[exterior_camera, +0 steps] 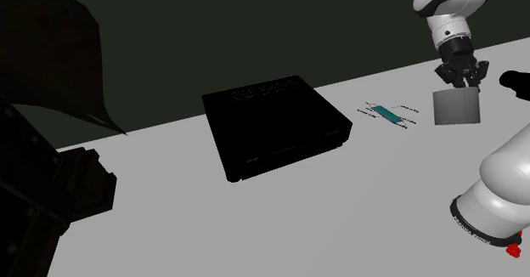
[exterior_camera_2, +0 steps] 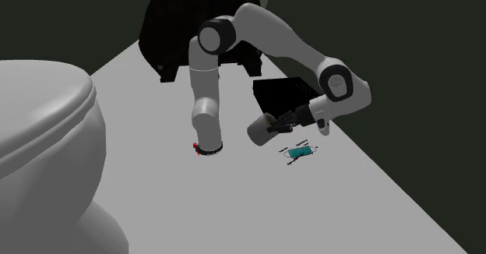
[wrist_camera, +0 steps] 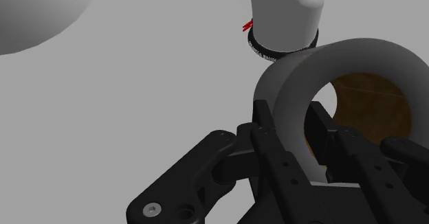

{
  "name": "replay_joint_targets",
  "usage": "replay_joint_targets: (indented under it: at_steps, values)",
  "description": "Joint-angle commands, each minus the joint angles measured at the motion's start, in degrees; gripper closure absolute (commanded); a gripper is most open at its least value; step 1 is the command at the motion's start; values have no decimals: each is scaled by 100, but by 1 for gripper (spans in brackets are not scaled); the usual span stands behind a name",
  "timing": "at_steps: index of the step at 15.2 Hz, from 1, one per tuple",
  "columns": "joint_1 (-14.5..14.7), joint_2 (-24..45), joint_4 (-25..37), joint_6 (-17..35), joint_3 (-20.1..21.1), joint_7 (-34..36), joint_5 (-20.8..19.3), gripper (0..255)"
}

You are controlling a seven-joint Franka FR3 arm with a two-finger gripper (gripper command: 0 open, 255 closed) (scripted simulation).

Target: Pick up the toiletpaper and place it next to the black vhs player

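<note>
1. Gripping the roll (exterior_camera: 457, 107) (exterior_camera_2: 261, 129) (wrist_camera: 357, 58) with the hand (exterior_camera: 459, 84) (exterior_camera_2: 274, 124) (wrist_camera: 292, 116), nearly closed, pinching its wall between a finger reaching into the brown core and a finger pressing outside.
2. Holding the roll between the arm's base (exterior_camera_2: 209, 145) and a small teal item (exterior_camera: 389, 114) (exterior_camera_2: 300, 152) lying on the grey surface (exterior_camera: 297, 224).
3. Hanging well apart from the black player (exterior_camera: 276, 122) (exterior_camera_2: 284, 93), with the teal item lying between them in the shoulder view.
4. Standing at the second exterior view's left, a white toilet (exterior_camera_2: 47, 120).
</note>
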Motion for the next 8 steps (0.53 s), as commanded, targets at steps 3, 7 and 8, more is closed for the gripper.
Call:
replay_joint_targets:
  at_steps: [3, 7, 8]
  values:
    - [11, -98, 220, -315, 8, 0, -26, 255]
    - [223, -292, 70, -376, 211, 484, 346, 255]
    - [292, -340, 16, -371, 280, 642, 477, 255]
